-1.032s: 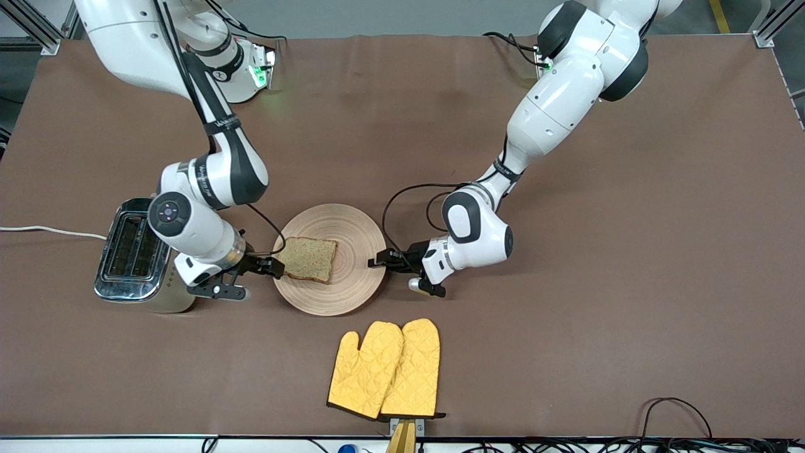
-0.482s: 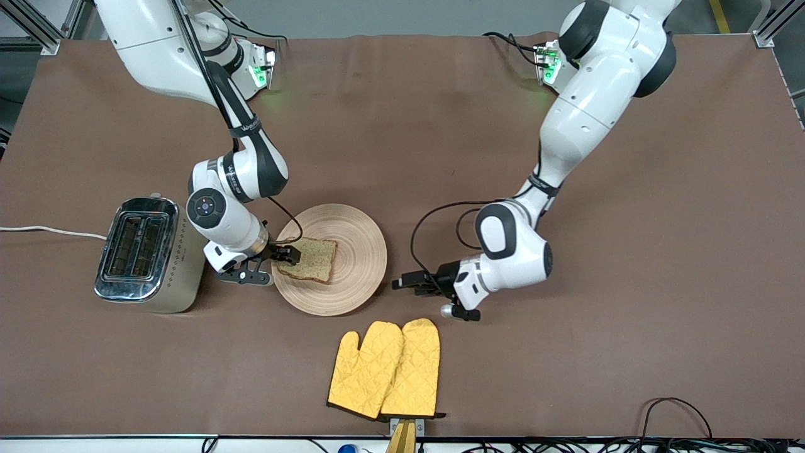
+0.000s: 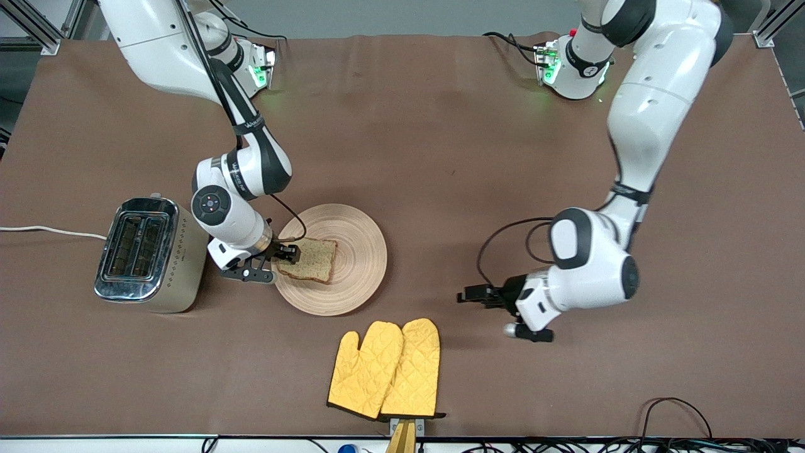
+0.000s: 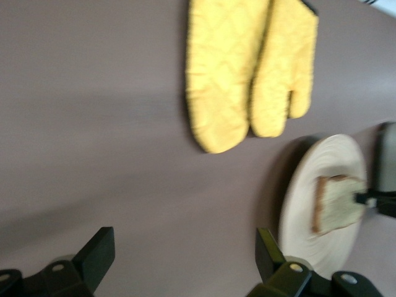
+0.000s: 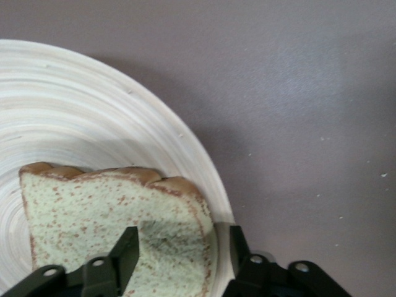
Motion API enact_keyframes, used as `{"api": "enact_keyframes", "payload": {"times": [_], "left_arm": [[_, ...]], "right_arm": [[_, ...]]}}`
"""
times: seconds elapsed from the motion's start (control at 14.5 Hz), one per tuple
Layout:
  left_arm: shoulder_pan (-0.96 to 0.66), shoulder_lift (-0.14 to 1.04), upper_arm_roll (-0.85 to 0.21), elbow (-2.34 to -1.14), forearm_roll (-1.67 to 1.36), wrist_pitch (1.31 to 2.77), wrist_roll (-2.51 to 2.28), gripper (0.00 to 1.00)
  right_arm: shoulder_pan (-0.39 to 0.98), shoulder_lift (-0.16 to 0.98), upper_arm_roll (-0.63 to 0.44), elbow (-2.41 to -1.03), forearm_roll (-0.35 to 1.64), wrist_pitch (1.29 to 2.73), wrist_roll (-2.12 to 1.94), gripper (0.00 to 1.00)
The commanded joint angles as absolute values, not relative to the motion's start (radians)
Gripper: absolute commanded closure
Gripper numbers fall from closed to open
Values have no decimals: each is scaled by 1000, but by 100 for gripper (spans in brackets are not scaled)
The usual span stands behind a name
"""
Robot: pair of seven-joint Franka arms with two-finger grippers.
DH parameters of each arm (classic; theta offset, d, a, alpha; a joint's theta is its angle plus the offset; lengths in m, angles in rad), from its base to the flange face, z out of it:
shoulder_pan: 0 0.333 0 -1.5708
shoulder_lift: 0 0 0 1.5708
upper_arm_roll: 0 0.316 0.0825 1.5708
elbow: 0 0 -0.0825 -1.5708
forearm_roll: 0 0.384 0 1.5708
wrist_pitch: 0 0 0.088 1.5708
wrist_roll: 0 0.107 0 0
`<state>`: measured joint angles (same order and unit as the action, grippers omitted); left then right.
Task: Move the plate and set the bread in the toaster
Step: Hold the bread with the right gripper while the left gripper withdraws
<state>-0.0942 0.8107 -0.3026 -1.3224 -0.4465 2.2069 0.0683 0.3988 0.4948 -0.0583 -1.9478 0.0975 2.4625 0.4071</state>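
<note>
Straddling the crust edge of the bread (image 5: 117,223), my right gripper (image 3: 290,253) sits low over the plate (image 3: 358,251), one finger on top of the slice and the other at the rim; whether it has actually clamped I cannot tell. The slice lies flat on the plate's half toward the toaster (image 3: 148,251), which stands just beside the plate toward the right arm's end of the table. My left gripper (image 3: 473,296) hangs spread wide over bare table, well apart from the plate. A pair of yellow oven mitts (image 3: 385,370) lies nearer the front camera than the plate.
</note>
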Motion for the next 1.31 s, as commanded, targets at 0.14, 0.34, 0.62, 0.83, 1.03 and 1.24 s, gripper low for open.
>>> {"api": "enact_keyframes", "payload": {"times": [0.14,0.34,0.62,0.83,1.03,1.24], "left_arm": [[-26,664,-299,-1382,-206,2054,25,0],[18,583,-301,-1381,-54,1956,31,0],[20,468,-299,-1376,72,1872,26,0],[63,388,-299,-1376,75,1800,26,0],[109,322,-299,-1376,75,1735,37,0],[136,272,-298,-1376,75,1680,35,0]], "right_arm": [[414,456,-71,-1988,95,2465,431,51],[402,457,-71,-1988,95,2464,431,54],[402,462,-71,-1988,95,2468,433,60],[403,460,-71,-1990,95,2470,433,71],[402,462,-71,-1990,95,2471,433,92],[391,463,-71,-1988,95,2471,433,99]]}}
